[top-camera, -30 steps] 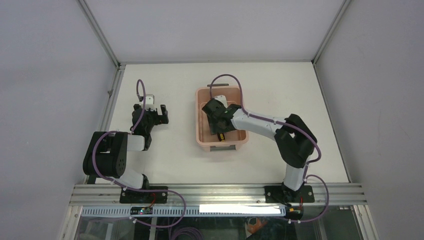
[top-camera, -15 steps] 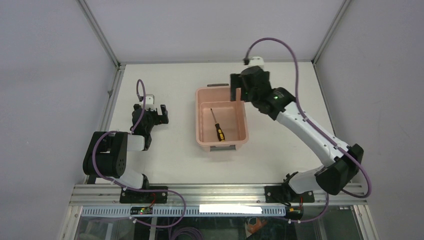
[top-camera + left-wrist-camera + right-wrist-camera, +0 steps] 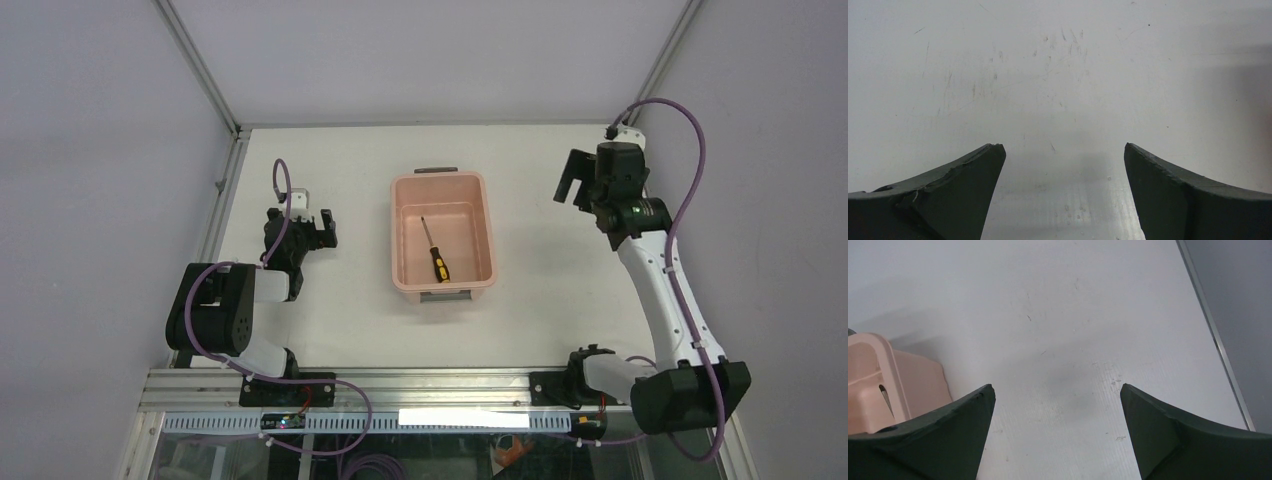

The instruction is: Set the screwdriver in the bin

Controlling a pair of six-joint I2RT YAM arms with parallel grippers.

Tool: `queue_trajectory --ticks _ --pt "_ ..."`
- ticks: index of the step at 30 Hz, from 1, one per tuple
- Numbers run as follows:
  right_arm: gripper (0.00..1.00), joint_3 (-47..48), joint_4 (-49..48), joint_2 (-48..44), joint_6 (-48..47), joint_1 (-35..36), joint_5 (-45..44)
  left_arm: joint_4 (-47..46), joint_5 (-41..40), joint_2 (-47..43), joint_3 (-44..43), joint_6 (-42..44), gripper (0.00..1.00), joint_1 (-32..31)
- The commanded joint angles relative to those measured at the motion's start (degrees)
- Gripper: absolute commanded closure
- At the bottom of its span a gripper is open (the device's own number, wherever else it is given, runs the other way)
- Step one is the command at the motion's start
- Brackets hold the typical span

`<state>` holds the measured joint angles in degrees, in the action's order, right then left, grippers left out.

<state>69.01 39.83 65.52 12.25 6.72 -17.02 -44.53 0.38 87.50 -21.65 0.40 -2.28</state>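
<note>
The screwdriver (image 3: 435, 249) lies loose on the floor of the salmon-pink bin (image 3: 400, 235), shaft toward the back, black-and-yellow handle toward the front. The bin stands mid-table; a corner of it shows at the left of the right wrist view (image 3: 903, 380). My right gripper (image 3: 572, 183) is open and empty, raised over bare table to the right of the bin, near the back right corner (image 3: 1057, 390). My left gripper (image 3: 318, 228) is open and empty, low over bare table left of the bin (image 3: 1063, 150).
A metal frame rail (image 3: 1215, 335) and grey wall run along the table's right edge, close to my right gripper. Another rail (image 3: 222, 200) borders the left edge beside my left arm.
My right gripper let go of the screwdriver inside the bin, rose out, and swung right and back to the far right of the table. The left arm has not moved.
</note>
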Motion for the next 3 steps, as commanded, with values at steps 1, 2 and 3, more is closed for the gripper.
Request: queue_trajectory --ticks 1,2,3 --pt "0.01 -1.5 -1.9 -1.8 -0.3 0.0 1.7 -1.5 0.5 -1.2 -0.3 -0.9 0.01 -0.4" --pt "0.01 -1.7 -2.4 -1.9 -0.2 0.0 1.7 -1.5 0.5 -1.1 -0.3 -0.9 0.01 -0.4" --pt "0.01 -2.0 -3.0 -2.0 0.2 0.0 1.4 -1.5 0.5 -1.2 -0.3 -0.9 0.01 -0.4"
